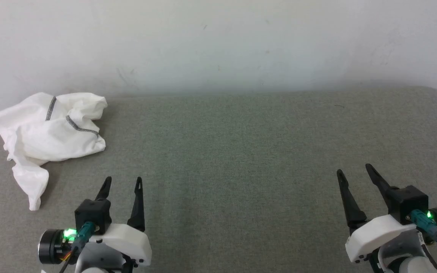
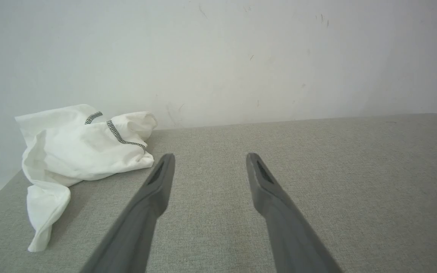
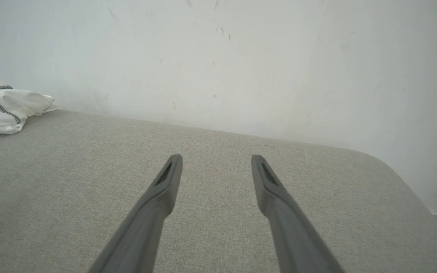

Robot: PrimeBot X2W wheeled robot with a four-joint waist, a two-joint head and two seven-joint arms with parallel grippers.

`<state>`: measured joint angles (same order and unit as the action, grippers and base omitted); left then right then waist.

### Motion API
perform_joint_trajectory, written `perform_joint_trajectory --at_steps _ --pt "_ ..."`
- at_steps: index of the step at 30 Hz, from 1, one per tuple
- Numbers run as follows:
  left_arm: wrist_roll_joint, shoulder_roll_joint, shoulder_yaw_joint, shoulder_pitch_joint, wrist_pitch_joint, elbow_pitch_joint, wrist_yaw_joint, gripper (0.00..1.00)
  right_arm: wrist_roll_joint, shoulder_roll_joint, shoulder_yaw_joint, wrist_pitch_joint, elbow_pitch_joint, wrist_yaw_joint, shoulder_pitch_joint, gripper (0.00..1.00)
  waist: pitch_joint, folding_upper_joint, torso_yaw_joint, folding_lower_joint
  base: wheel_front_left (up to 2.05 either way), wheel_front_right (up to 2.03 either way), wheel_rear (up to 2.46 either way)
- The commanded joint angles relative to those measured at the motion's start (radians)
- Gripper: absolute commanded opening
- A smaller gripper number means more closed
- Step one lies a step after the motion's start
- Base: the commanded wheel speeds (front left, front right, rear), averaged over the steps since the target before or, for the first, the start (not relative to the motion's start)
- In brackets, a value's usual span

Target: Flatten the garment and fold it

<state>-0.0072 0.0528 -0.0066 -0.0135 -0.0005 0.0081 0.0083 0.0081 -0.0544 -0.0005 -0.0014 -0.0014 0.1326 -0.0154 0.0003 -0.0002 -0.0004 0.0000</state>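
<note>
White, thin cloth: the garment (image 1: pixel 47 132) lies crumpled at ten o'clock on the grey cushion (image 1: pixel 241 151), near the wall. The left gripper (image 1: pixel 123 179) and right gripper (image 1: pixel 354 168) both have fingers spread, empty, clear of it. It looks light and floppy, so I'd pinch a stitched seam edge.

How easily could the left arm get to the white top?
Probably yes: the garment lies crumpled just ahead and left of the open left tool, with only bare grey surface between.
</note>
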Motion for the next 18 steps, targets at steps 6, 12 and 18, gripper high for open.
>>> perform_joint_trajectory --at_steps 6,12,18 --pt "-0.022 0.0 -0.007 0.002 -0.02 0.007 -0.006 1.0 0.014 0.001 -0.002 -0.02 0.007 0.0 -0.001 1.0 0.001 0.0 0.002 0.0 0.0 0.0 0.0" --pt "-0.041 0.0 -0.009 0.004 -0.033 0.009 -0.009 1.0 0.022 0.001 -0.002 -0.032 0.01 0.0 -0.004 1.0 -0.001 0.0 0.013 0.0 0.0 0.0 0.0" --pt "-0.058 0.0 -0.011 0.004 -0.045 0.008 -0.011 1.0 0.027 0.001 -0.001 -0.045 0.013 0.0 -0.006 1.0 -0.005 0.0001 0.034 0.0 0.0 0.0 0.0"
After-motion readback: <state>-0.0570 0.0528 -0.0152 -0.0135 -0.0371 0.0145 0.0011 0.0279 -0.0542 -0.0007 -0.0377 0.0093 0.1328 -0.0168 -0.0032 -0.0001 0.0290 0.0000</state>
